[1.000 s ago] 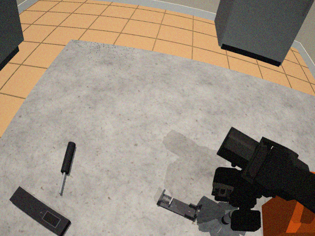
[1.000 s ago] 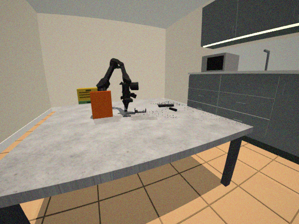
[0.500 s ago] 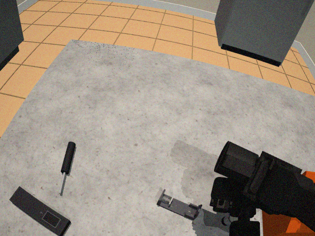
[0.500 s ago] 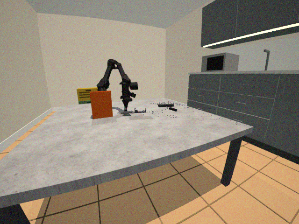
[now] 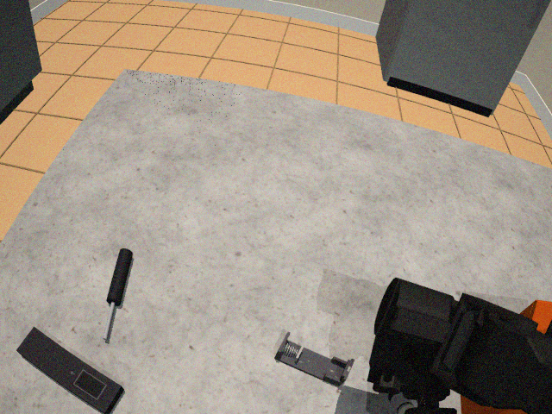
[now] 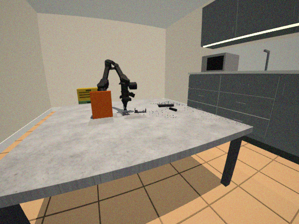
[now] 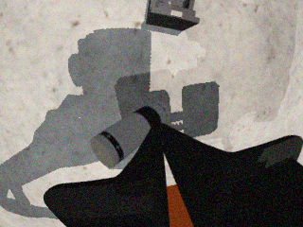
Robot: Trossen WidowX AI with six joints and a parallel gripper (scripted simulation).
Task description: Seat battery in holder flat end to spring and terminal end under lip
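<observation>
The battery holder (image 5: 314, 363) (image 6: 140, 111) (image 7: 166, 21) is empty on the table. Its spring (image 5: 291, 350) is at the left end in the top view, and its lip end faces my arm. The gripper (image 6: 124, 109) (image 7: 158, 122) is shut with nothing between its fingers, pointing down low over the table. The battery (image 7: 124, 137) is outside the closed fingers, with its black end right by the fingertips in the wrist view. Whether they touch, or the battery leans, I cannot tell. The arm mostly hides the battery in the top view.
A screwdriver (image 5: 120, 276) and a dark curved device (image 5: 66, 367) (image 6: 166, 105) lie beyond the holder from the arm. An orange panel (image 6: 101, 104) stands near the arm, with a yellow board (image 6: 83, 95) behind it.
</observation>
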